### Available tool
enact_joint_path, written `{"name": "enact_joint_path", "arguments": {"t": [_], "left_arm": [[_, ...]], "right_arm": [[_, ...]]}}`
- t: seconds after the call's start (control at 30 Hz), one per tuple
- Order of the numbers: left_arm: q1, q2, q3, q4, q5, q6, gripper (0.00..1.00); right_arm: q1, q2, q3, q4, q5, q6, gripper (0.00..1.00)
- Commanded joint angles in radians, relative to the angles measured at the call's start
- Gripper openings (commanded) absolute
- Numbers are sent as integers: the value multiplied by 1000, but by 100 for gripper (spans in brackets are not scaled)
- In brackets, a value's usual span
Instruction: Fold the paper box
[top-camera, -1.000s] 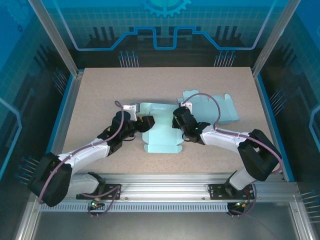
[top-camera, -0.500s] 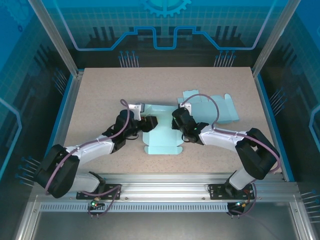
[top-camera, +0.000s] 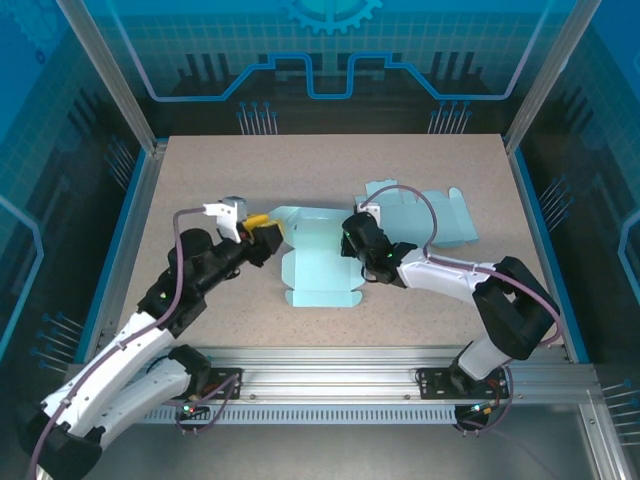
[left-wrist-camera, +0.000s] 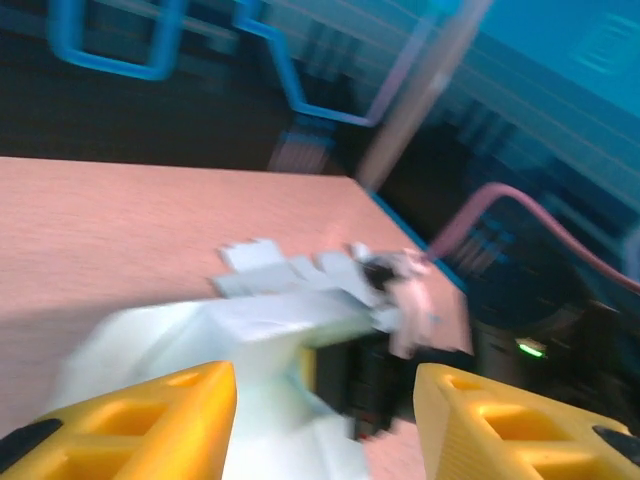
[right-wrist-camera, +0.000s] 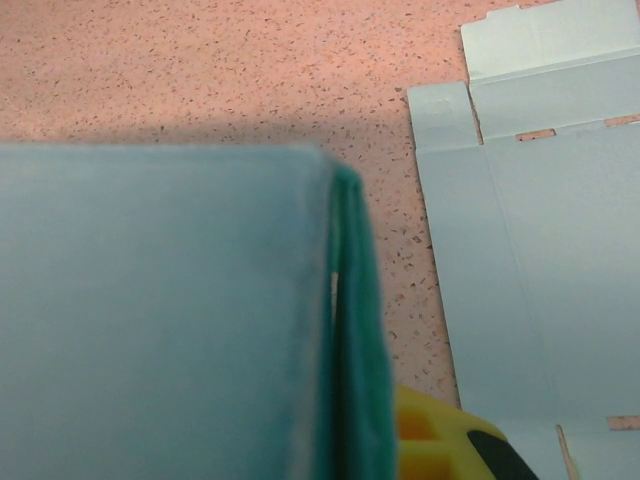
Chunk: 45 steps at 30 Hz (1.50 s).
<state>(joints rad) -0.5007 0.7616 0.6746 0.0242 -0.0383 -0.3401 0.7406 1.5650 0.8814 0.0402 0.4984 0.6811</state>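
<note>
Top external view: the left gripper (top-camera: 266, 230) is pulling back from the paper box (top-camera: 318, 268).
It is hanging open and empty at the box's 9 o'clock, while the right gripper (top-camera: 350, 236) is pinching the box's 1 o'clock wall, holding that fold alone in the middle of the table (top-camera: 200, 170).

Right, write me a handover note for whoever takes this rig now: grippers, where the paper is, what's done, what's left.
Left gripper: open, holding nothing, at the left edge of the paper box.
Right gripper: shut on the box's right wall, holding it raised.
Box sits in the middle of the table; a second flat blank lies beyond it, far right.
Done: right and back walls lifted.
Left: the front and left flaps look unfolded; box not closed.
</note>
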Motion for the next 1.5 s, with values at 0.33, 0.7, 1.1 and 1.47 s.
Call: {"name": "enact_joint_path", "arguments": {"t": [0.33, 0.7, 1.1, 1.47], "left_arm": [[195, 300, 35, 1, -248, 67, 51], [200, 410, -18, 195, 213, 69, 51], [142, 455, -76, 277, 388, 55, 46], [101, 453, -96, 267, 407, 97, 45]], "right_arm": [[17, -60, 8, -40, -35, 9, 0], [16, -31, 30, -56, -20, 11, 0], [8, -23, 48, -75, -14, 3, 0], [6, -22, 52, -77, -17, -8, 0]]}}
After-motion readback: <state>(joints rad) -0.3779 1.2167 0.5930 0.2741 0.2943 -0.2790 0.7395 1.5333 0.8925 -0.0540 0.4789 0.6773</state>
